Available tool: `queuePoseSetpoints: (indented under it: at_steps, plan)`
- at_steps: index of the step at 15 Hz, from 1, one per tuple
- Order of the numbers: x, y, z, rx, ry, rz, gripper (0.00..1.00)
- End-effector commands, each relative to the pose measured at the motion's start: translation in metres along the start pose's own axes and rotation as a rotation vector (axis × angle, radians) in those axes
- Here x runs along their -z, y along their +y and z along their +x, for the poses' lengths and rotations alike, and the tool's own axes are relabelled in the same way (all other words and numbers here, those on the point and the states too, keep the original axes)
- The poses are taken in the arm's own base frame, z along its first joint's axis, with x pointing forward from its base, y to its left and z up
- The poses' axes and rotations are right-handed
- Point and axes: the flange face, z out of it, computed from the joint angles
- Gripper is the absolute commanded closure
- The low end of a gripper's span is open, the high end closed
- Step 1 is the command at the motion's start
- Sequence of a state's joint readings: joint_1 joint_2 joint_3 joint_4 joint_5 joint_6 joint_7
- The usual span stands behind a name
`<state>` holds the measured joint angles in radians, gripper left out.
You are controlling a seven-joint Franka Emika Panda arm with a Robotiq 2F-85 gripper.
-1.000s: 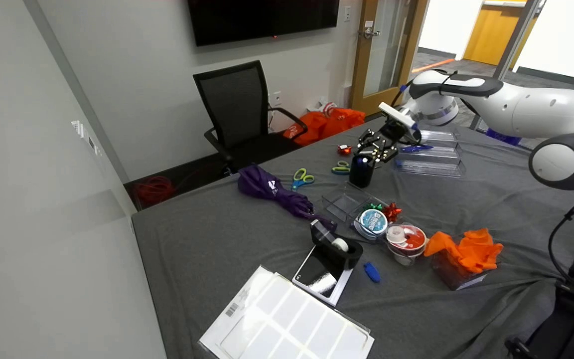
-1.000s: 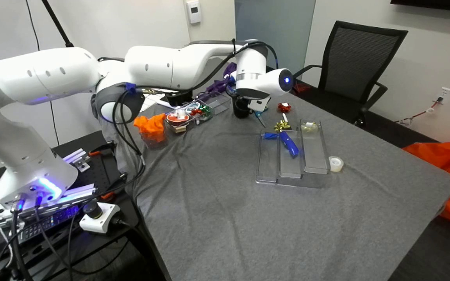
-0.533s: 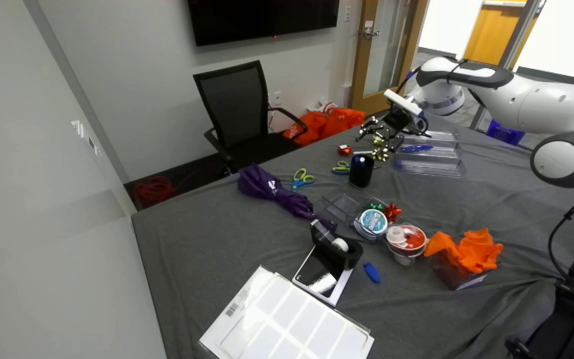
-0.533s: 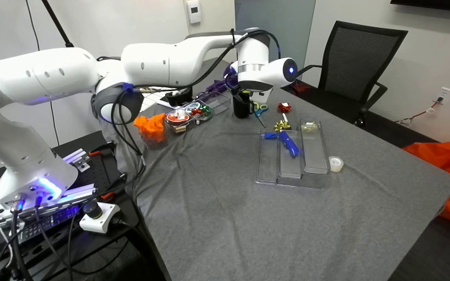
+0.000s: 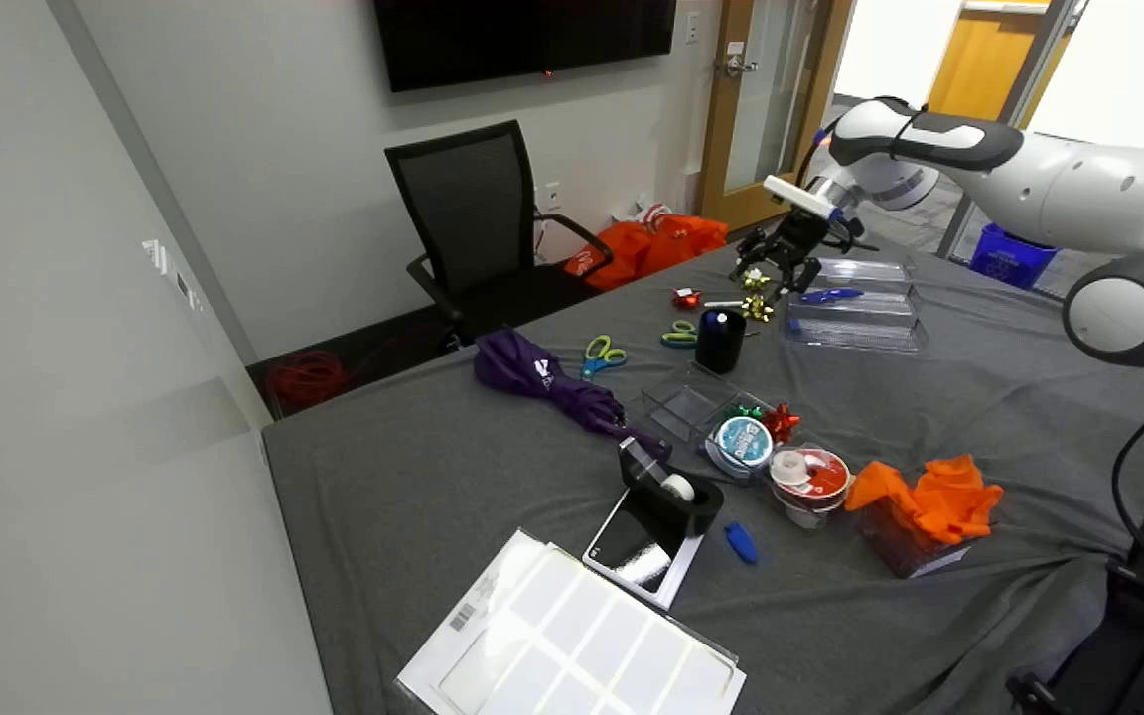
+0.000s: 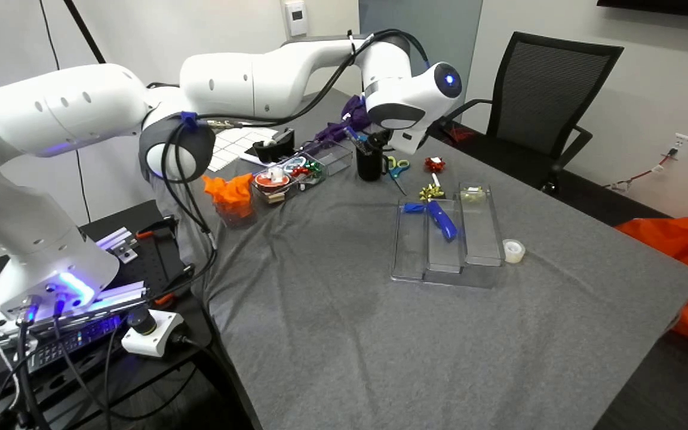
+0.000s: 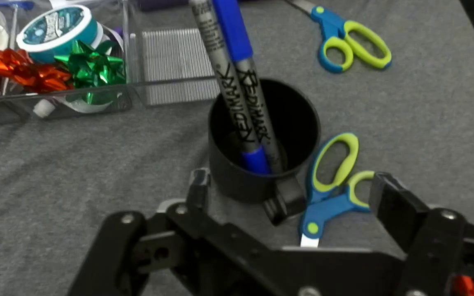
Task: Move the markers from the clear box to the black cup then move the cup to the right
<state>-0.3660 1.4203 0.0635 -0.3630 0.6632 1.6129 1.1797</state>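
While near the black cup (image 5: 721, 343), fingers (image 7: 401, 209) wide apart.

Pale wall (image 5: 304, 159), black mesh chair (image 5: 473, 204), wood-framed glass door (image 5: 771, 109)

Black cup (image 7: 239, 185), 2 grey-and-blue markers (image 7: 232, 92), lime-and-blue scissors (image 7: 328, 206), black gripper (image 7: 290, 179), grey cloth (image 7: 97, 164)

Black cup (image 5: 720, 344) stood upright on grey cloth (image 5: 413, 497); gripper (image 5: 759, 283) hung clear of it, fingers apart. Purple umbrella (image 5: 564, 390) lay left of cup, two scissors (image 5: 600, 361) between.
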Motion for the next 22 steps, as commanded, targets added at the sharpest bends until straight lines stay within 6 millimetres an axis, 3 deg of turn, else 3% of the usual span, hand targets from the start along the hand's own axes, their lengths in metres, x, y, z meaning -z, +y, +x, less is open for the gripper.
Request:
queuePoseSetpoints:
  at_steps: [1, 9, 22]
  plan:
    - [-0.008, -0.004, -0.006, -0.05, 0.156, -0.037, 0.0]
    - [-0.043, -0.008, -0.029, 0.092, 0.245, -0.108, 0.0]
    - [-0.084, -0.012, -0.025, 0.126, 0.402, -0.113, 0.0]
